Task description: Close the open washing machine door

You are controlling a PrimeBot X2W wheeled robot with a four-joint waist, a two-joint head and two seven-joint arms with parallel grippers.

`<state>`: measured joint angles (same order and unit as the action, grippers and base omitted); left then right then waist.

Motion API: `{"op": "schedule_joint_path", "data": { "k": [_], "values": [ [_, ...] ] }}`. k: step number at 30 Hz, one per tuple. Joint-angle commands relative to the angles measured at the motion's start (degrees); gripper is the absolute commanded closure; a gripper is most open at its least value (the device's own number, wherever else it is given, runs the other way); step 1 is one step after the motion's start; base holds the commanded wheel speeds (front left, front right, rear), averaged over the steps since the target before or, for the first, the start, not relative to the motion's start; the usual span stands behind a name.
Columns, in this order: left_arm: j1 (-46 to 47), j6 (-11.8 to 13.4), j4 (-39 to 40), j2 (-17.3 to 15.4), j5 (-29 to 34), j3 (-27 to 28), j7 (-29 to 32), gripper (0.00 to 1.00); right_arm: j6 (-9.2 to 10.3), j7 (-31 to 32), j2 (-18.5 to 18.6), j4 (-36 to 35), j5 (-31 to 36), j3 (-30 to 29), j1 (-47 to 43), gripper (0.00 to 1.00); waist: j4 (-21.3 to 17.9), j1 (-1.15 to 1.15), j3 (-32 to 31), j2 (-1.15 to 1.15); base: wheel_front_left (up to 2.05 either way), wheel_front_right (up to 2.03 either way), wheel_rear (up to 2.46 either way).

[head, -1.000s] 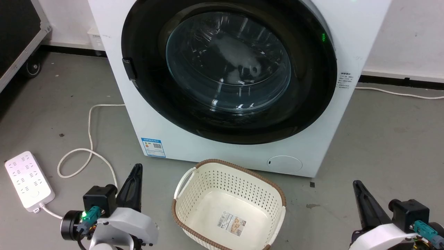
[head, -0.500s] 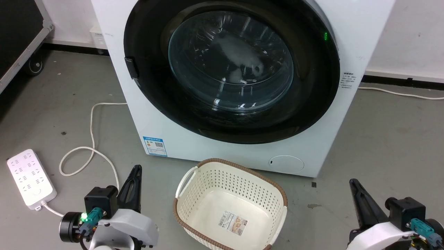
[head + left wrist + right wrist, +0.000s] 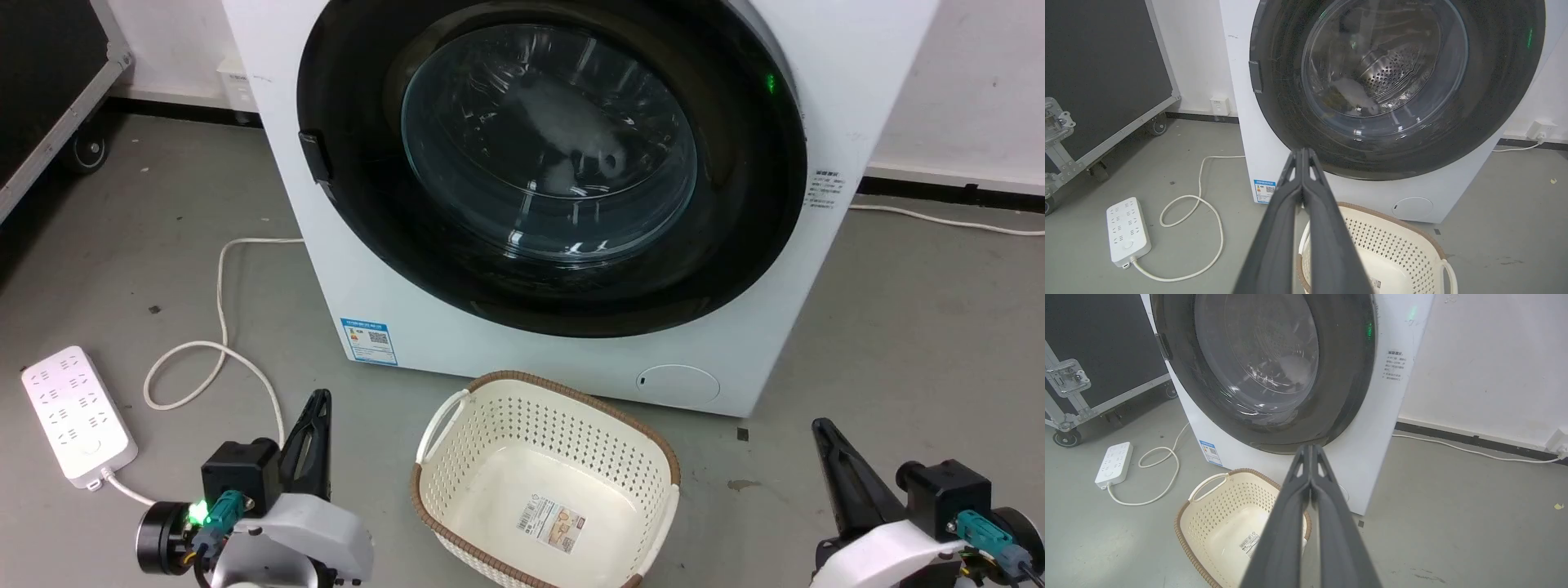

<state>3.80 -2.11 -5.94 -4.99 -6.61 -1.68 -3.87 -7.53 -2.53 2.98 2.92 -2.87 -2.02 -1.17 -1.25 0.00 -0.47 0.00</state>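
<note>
The white washing machine [image 3: 457, 327] stands straight ahead on the floor. Its round glossy black washing machine door [image 3: 549, 147] lies flat against the front, a pale item showing through the glass bowl. A small dark latch tab [image 3: 314, 157] sits on the door's left rim. My left gripper [image 3: 318, 400] is shut, empty, low at the lower left, well short of the machine. My right gripper [image 3: 819, 426] is shut, empty, at the lower right. In the wrist views the left gripper [image 3: 1303, 152] and the right gripper [image 3: 1310, 448] point at the door's lower rim from a distance.
A cream perforated basket [image 3: 571, 390] with a brown rim stands on the floor just before the machine, between my arms. A white power strip [image 3: 77, 416] and its looped cable [image 3: 220, 327] lie at the left. A black wheeled case [image 3: 49, 98] stands far left.
The whole head picture has drifted slightly to the right, so the camera moved. The door stays flat against the machine, and both grippers stay shut and low.
</note>
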Motion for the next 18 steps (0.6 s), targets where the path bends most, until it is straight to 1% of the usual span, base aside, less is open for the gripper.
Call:
{"op": "schedule_joint_path", "data": {
  "k": [1, 18],
  "values": [
    [-0.95, 0.28, 0.5, 0.18, 0.59, 0.16, 0.26, 1.0, 0.03, 0.32, -0.07, -0.57, 0.49, 0.15, 0.63, 1.0, 0.03, 0.0, 0.01, 0.0, 0.0, 0.0, 0.0],
    [-2.15, 1.06, 2.8, 1.0, 3.13, 0.8, 1.79, 1.0, 0.03, 1.26, -0.08, -1.56, 1.5, 0.94, 0.86, 1.0, 0.55, 0.0, 0.2, 0.0, 0.0, 0.0, 0.0]
  ]
}}
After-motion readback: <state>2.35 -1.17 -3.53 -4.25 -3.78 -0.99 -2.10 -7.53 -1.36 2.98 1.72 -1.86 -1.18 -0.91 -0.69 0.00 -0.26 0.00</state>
